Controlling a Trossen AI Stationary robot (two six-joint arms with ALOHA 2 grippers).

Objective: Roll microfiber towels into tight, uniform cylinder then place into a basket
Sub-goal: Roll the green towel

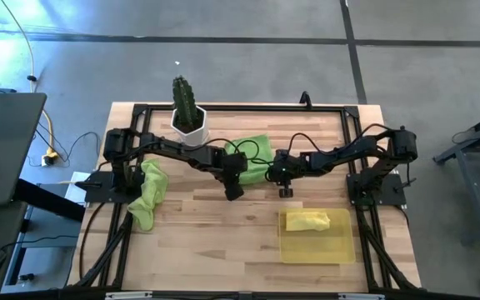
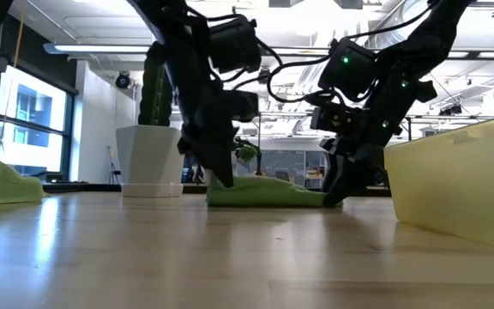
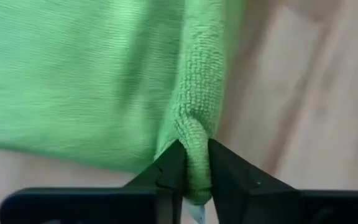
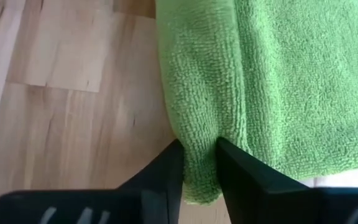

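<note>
From above, the wooden table (image 1: 215, 242) carries a lime green towel (image 1: 255, 148) spread just past its middle, toward 12 o'clock. Both arms reach in over it: the left gripper (image 1: 233, 190) sits at the towel's 7 o'clock corner, the right gripper (image 1: 285, 190) at its 5 o'clock corner. A second green towel (image 1: 148, 193) lies crumpled at 9 o'clock, beside the left arm's base. The yellow towel (image 1: 307, 221), loosely rolled, lies inside the basket (image 1: 315, 248) at about 4 o'clock, against the wall farthest from the table's front edge. A white cactus pot (image 1: 189, 123) stands at 11 o'clock, near the spread towel.

At table height, the spread towel (image 2: 264, 190) lies low and flat between the two grippers, whose tips come down onto its two ends. The translucent basket wall (image 2: 453, 180) rises at 3 o'clock; the cactus pot (image 2: 150, 160) stands behind at 10 o'clock, and the other green towel (image 2: 3, 180) shows at 9 o'clock.

The left wrist camera shows the left gripper (image 3: 190, 173) narrow, its fingers pinching a folded edge of the green towel (image 3: 73, 81), with bare wood beside it.

The right wrist camera shows the right gripper (image 4: 199, 168) likewise narrow, clamped on a fold at the edge of the green towel (image 4: 278, 74).
</note>
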